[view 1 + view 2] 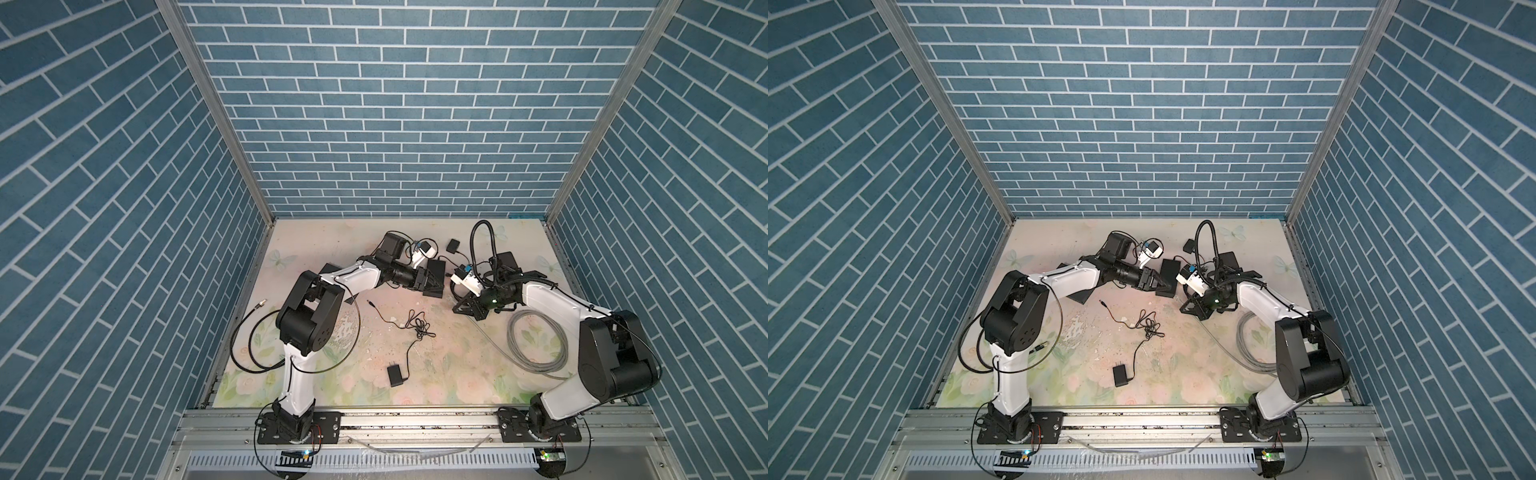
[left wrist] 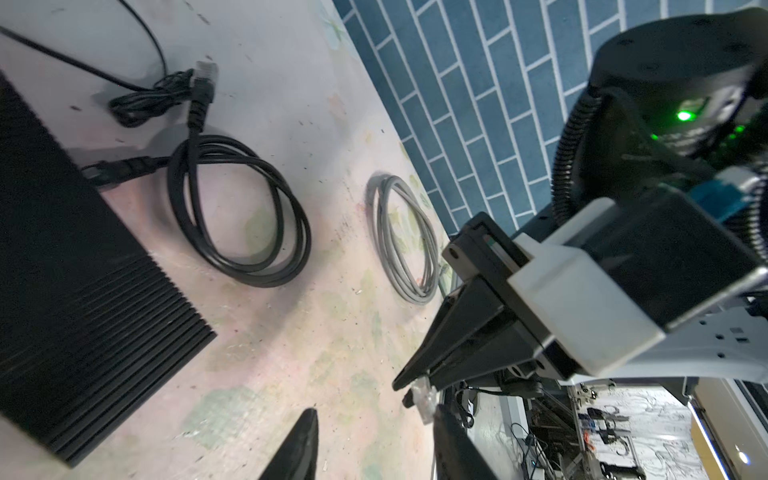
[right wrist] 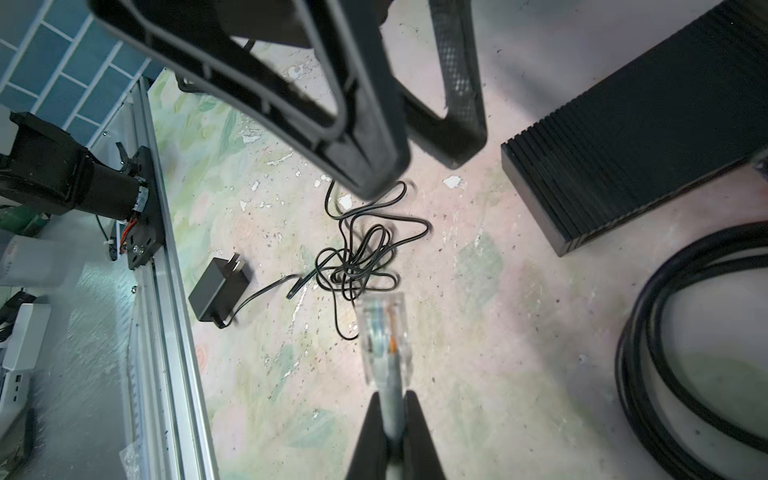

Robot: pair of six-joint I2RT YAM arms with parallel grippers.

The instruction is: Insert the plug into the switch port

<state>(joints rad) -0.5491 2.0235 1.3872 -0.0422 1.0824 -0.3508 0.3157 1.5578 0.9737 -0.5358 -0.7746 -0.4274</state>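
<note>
The plug [image 3: 384, 332] is a clear connector on the end of a grey cable. My right gripper [image 3: 392, 395] is shut on that cable just behind the plug, which sticks out past its fingertips above the floral mat. The switch [image 3: 644, 158] is a black ribbed box lying flat; its port does not show. In the left wrist view my left gripper [image 2: 374, 419] is open with nothing between its fingers, one finger close beside the plug [image 2: 424, 395], and the switch [image 2: 83, 291] is off to the side. In both top views the two grippers [image 1: 434, 289] [image 1: 459, 309] meet by the switch [image 1: 436, 268].
A coiled black cable [image 2: 241, 216] lies next to the switch. The grey cable's coil [image 1: 536, 345] rests under the right arm. A black power adapter [image 1: 395, 374] and its tangled thin cord [image 1: 417, 324] lie mid-mat. Another black cable [image 1: 249, 345] loops by the left arm.
</note>
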